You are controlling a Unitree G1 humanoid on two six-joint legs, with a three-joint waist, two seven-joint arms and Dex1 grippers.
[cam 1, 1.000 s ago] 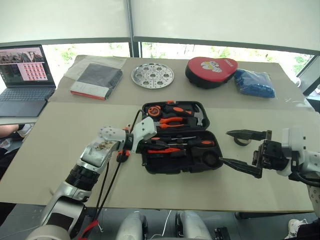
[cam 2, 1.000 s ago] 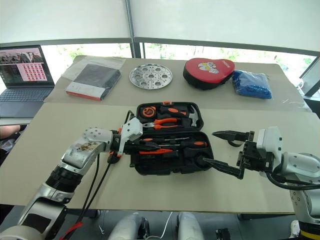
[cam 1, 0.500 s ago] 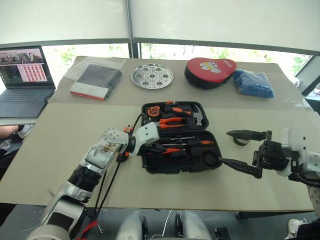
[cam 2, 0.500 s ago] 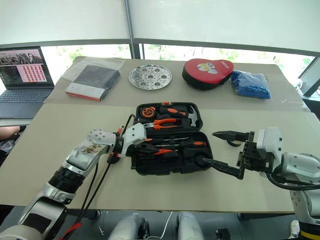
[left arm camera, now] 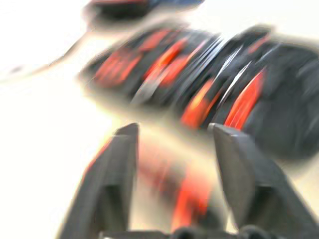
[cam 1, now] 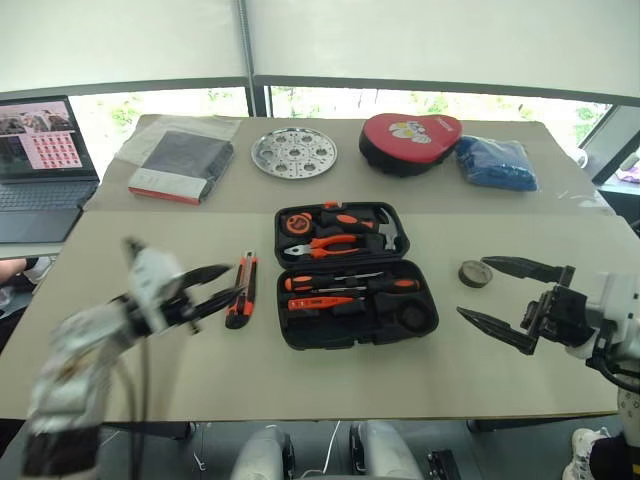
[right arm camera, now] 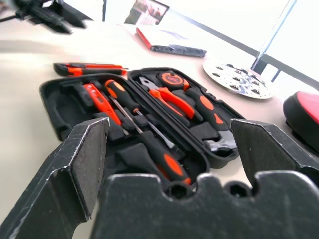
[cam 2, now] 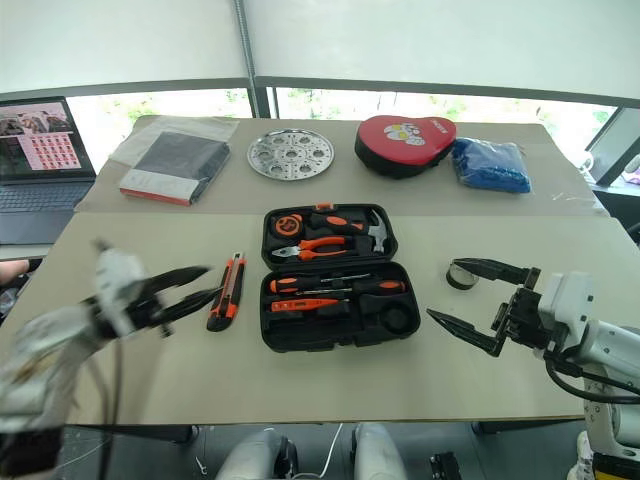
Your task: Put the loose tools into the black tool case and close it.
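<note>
Open black case point(cam 1: 355, 275) at mid-counter point(cam 1: 120, 240), lid half far, tray half near. In the tray: two screwdrivers point(cam 1: 350, 284) and a slim orange tester pen point(cam 1: 318, 301), lying left-right in their recesses. Round recess at the tray's right end looks empty, though too dark to be sure.

Outside the case, two loose things. Utility knife point(cam 1: 240, 303) flat on the counter just left of the case, long axis near-far, roughly parallel to the case's left edge. Tape roll point(cam 1: 474, 273) lying flat, right of the case, a little apart from it.

Left tool point(cam 1: 210, 288) blurred, jaws apart at a moderate gap, holding nothing, tips aimed right at the knife and just short of its middle. Knife directly ahead of it, so the left arm clearly nearer; a grasp would likely need the jaws across the handle's short width.

Right tool point(cam 1: 505, 298) spread wide, empty, pointing left toward the case. Tape roll just beyond its far finger's tip, not between the fingers; right arm the nearer one for it.

Remaining by judgement: knife and tape into the case, then lid down.

Writing: none legible. Red pouch point(cam 1: 410, 142) at the far side carries a cartoon print; laptop point(cam 1: 35, 165) screen at far left too small to read.
</note>
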